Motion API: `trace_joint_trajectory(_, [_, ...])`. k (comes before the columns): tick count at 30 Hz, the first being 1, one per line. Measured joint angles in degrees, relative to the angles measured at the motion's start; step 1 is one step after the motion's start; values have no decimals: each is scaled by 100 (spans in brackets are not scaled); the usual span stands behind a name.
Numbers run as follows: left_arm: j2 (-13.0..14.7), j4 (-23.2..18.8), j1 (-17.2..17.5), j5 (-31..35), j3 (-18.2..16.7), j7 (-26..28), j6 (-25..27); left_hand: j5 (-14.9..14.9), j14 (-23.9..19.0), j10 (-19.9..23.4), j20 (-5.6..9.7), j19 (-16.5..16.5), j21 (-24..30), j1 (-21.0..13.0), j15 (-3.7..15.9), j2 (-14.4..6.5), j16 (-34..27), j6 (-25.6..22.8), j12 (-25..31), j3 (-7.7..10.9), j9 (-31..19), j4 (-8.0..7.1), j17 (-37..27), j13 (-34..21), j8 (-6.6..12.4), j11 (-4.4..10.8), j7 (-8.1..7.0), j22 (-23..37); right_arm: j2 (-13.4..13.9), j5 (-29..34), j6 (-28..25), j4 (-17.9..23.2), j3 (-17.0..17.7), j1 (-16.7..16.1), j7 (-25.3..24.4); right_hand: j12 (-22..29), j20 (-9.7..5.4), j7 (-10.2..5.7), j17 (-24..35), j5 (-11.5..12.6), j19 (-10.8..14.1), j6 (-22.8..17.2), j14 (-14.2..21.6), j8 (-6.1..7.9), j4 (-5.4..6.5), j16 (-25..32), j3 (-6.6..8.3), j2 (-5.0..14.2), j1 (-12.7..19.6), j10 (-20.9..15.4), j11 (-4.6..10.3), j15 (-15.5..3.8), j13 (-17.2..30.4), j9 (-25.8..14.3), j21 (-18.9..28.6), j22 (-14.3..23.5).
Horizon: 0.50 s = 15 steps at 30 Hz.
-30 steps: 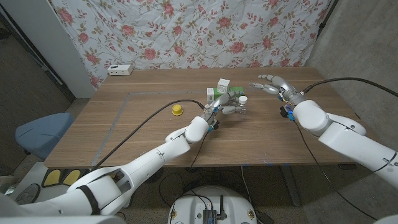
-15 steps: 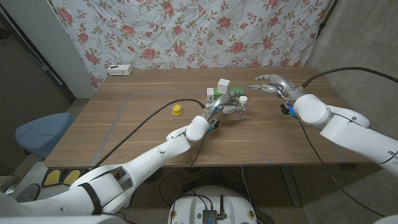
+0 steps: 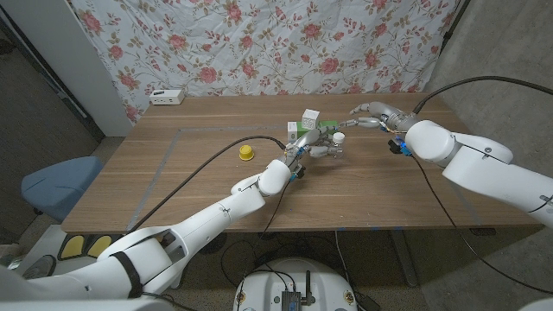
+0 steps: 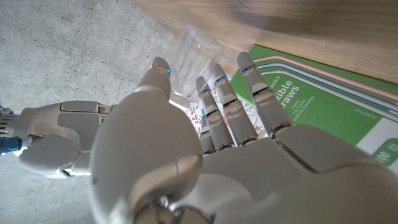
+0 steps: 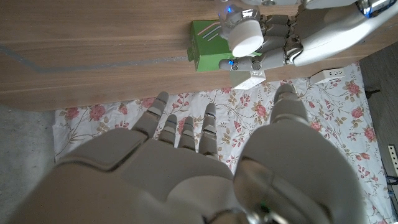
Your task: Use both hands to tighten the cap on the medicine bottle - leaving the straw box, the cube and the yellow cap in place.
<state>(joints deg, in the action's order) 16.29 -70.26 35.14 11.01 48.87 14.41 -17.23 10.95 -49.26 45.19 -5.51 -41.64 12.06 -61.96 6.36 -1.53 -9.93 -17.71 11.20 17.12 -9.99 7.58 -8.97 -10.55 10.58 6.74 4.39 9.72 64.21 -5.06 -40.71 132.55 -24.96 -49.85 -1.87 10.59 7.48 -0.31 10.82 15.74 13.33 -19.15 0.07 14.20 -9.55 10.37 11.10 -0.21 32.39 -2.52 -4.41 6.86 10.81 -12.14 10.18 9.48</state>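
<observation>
A wooden table (image 3: 173, 181) fills the middle of the head view, with a floral cloth (image 3: 259, 43) hanging behind it. The left arm reaches from the lower left of the frame up to the table's centre. There the left hand (image 3: 318, 145) wraps its fingers around the medicine bottle (image 3: 333, 142), which sits slightly right of centre in the upper middle of the frame. The bottle's white cap (image 3: 340, 137) points toward the right hand. In the left wrist view the fingers (image 4: 219, 102) curl around the clear bottle (image 4: 189, 62).

The right arm comes in from the lower right. The right hand (image 3: 373, 115) hovers just right of the bottle, fingers spread apart and holding nothing, with the fingertips close to the cap; contact cannot be told. In the right wrist view the cap (image 5: 245, 36) appears ahead of the spread right hand (image 5: 186, 168).

Just behind the left hand stand a green straw box (image 3: 298, 131) and a white cube (image 3: 311, 116). A yellow cap (image 3: 246, 153) lies on the table left of centre, well apart from the bottle. A white power strip (image 3: 167, 97) sits at the table's far left edge.
</observation>
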Motion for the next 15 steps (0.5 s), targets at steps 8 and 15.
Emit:
trace_joint_trajectory(8, [10, -26, 0, 48, 13, 31, 9, 0, -20, -1, 0, 0, -21, 0, -2, 0, 0, 0, -2, 48, 0, 0, 4, 1, 0, -1, 0, 0, 90, 135, -198, 89, -259, 332, 339, 0, 0, -4, 0, 4, 0, -3, -31, 0, -24, 0, 24, 24, 67, 0, 0, 31, 0, -27, 0, 0])
trace_joint_trajectory(15, [14, -34, -14, 90, 27, 52, 33, -1, -20, 51, 31, -31, -21, 0, -2, 1, 0, 1, -18, 48, 0, 0, 4, 3, 0, -10, -1, 0, 139, 392, -417, 164, -594, 719, 744, 0, 34, -31, -1, 45, -34, -31, -61, 0, -26, 0, 70, 25, 112, -1, 0, 62, 0, -40, 0, 0])
